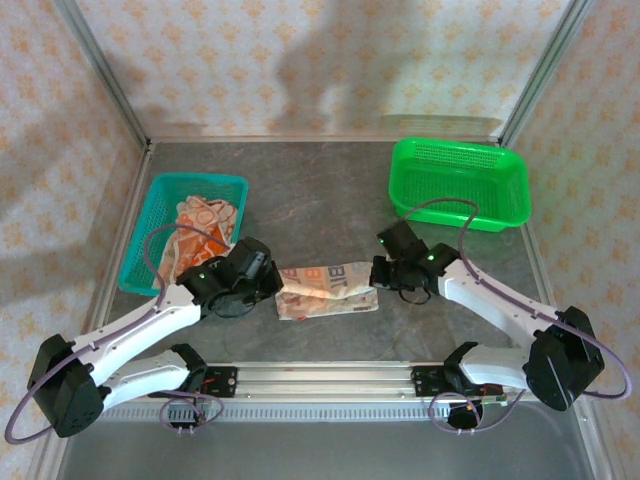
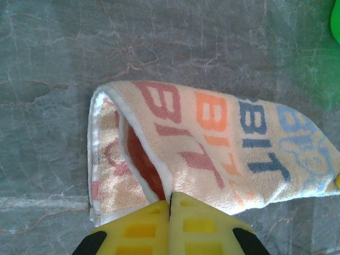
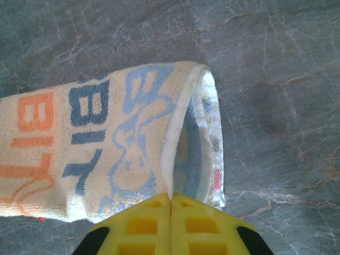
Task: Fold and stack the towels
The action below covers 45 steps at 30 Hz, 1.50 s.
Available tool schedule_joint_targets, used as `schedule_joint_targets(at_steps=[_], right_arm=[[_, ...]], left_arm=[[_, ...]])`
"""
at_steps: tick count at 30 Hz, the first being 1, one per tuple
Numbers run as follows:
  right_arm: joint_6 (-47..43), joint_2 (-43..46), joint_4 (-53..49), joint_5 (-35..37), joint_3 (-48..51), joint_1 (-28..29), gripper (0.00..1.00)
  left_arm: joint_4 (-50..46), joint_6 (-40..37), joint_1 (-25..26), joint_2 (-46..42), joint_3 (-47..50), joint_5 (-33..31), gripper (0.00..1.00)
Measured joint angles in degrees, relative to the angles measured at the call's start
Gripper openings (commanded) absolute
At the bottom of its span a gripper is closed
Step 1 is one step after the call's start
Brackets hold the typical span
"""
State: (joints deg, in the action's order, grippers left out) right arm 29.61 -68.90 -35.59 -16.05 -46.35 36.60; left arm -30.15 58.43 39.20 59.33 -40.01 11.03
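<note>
The left gripper (image 2: 170, 203) is pinching the cream towel (image 1: 325, 291) at its nine o'clock end, fingers pressed together; the right gripper (image 3: 170, 202) is clamping its three o'clock end.

Teal mesh basket (image 1: 150, 225) sitting at the far left of the grey veined surface (image 1: 320, 190). Green mesh basket (image 1: 460, 146) sitting at the far right, well apart from it. Metal rail (image 1: 330, 375) running along the near edge. Patterned wallpaper (image 1: 300, 60) backing it all, shadows falling across it.
</note>
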Motion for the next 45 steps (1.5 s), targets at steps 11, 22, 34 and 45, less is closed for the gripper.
schedule_joint_targets(at_steps=[11,22,34,45], right_arm=[[0.48,-1.31,1.75,-1.2,7.87,2.14,0.0],[1.44,-6.8,6.32,-1.01,10.25,4.42,0.21],[1.09,-4.55,4.42,2.93,6.27,4.5,0.35],[1.95,-8.74,7.21,4.72,5.81,4.5,0.39]], left_arm=[[3.65,4.68,4.15,0.66,9.25,0.7,0.0],[10.78,5.64,5.84,7.82,12.85,0.79,0.25],[3.43,-2.86,2.03,9.68,4.13,-1.46,0.49],[3.91,-7.67,-0.11,17.29,3.37,-1.44,0.37]])
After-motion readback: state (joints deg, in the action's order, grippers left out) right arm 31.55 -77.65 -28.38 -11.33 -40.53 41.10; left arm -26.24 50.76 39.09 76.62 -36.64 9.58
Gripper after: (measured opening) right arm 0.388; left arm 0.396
